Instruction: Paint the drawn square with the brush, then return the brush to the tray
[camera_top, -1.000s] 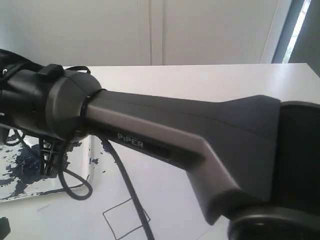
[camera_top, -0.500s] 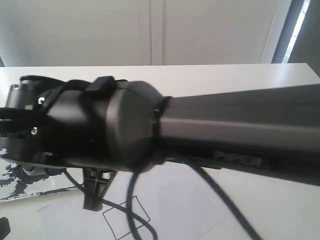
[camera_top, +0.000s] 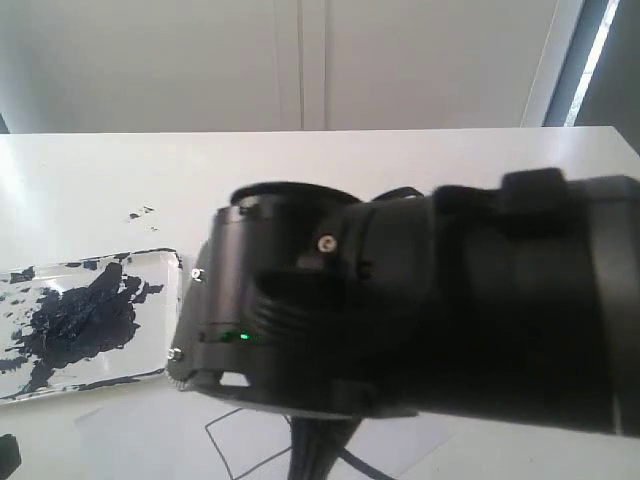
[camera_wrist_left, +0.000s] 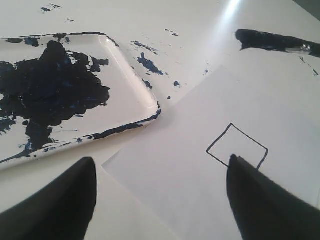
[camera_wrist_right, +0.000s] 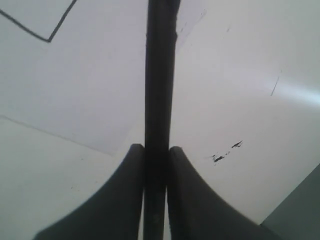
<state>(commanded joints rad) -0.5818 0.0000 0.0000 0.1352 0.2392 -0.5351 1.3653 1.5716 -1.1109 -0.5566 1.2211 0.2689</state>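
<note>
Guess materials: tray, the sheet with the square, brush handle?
The tray looks like glossy clear-white plastic: raised rim, bright highlights. The sheet looks like matte white paper with a thin flat edge. The brush handle is smooth and black; it could be plastic or lacquered wood, cannot tell.

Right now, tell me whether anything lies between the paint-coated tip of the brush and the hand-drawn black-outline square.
Nothing visible does. The right gripper holds the long black-handled paintbrush, and only bare white paper lies between its dark tip and the small black-outlined drawn square.

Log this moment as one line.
right gripper: shut on brush | left gripper: open | drawn square: unpainted | tray: paint-smeared
</note>
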